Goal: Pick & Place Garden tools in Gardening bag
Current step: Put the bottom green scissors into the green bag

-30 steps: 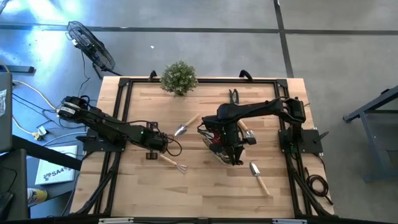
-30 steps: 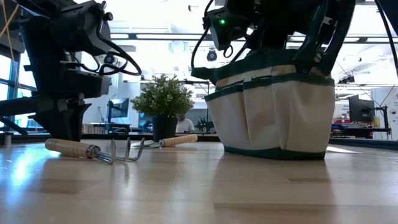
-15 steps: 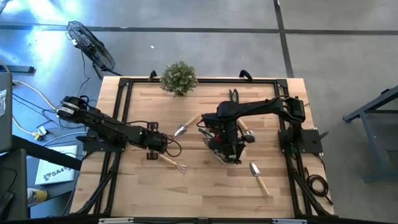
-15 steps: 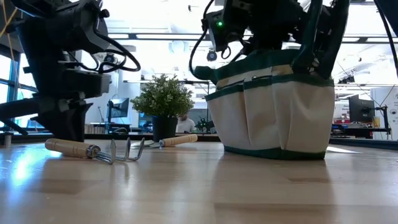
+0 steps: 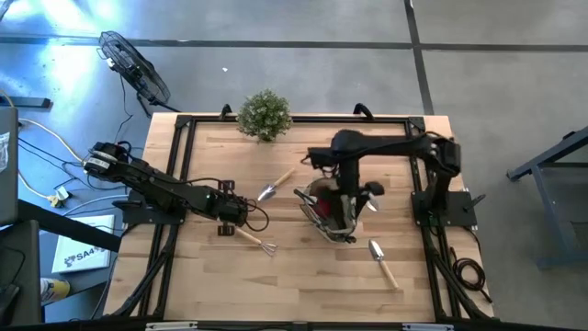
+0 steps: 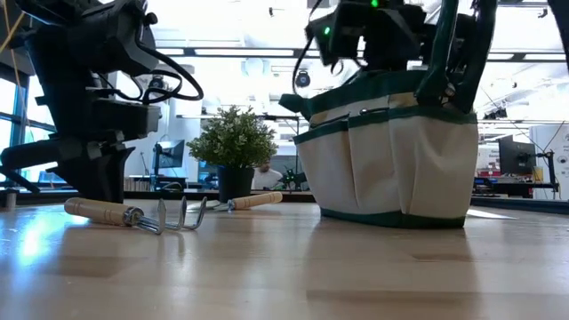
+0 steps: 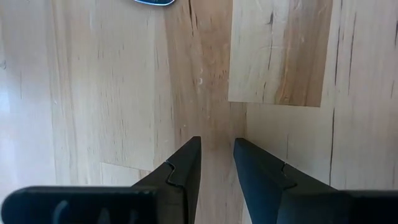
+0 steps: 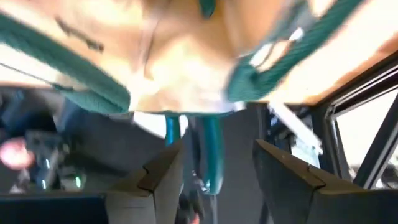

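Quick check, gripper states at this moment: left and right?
Left gripper: fingers slightly apart, nothing between them, over bare table.
Right gripper: open, a teal-handled tool between its fingers, above the gardening bag.

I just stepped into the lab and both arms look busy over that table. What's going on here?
The robot is packing garden tools into the gardening bag. The right gripper is above the bag's mouth, its fingers open with a teal-handled tool between them. The left gripper hangs low over bare wood beside the hand rake, holding nothing. Two trowels, one near the plant and one right of the bag, lie on the table.
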Motion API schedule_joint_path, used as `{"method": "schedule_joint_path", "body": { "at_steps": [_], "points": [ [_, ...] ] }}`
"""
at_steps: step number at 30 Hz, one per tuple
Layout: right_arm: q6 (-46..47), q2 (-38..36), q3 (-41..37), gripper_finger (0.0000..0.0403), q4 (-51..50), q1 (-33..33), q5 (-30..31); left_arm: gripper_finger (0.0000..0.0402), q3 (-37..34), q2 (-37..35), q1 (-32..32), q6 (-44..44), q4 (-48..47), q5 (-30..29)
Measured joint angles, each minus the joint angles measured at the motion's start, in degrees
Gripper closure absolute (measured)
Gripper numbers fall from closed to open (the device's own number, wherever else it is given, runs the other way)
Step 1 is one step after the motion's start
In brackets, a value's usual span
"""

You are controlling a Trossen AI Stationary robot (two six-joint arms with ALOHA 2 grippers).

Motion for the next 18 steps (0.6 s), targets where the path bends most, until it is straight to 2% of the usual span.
{"method": "schedule_joint_path", "body": {
  "at_steps": [5, 8, 12, 15, 18],
  "points": [
    [9.3, -8.6, 0.0, 0.0238, 0.0, -0.9, 11.1, 0.0302, 0.0, 0.0, 0.0, 0.0, 0.0, 0.0],
    [17.9, -14.8, 0.0, 0.0246, 1.2, 2.1, 17.4, 0.0302, 0.0, 0.0, 0.0, 0.0, -0.1, 0.0],
    [28.8, -22.0, 0.0, 0.0248, 7.6, 11.5, 26.9, 0.0302, 0.0, 0.0, 0.0, 0.0, -0.1, 0.0],
    [35.9, -24.9, 0.0, 0.0248, 13.8, 20.8, 36.9, 0.0302, 0.0, -0.2, 0.0, -0.1, -0.1, 0.2],
    [37.5, -25.6, 0.0, 0.0248, 19.2, 30.6, 48.8, 0.0302, 0.0, -0.3, 0.0, -0.1, 0.0, 0.8]
  ]
}}
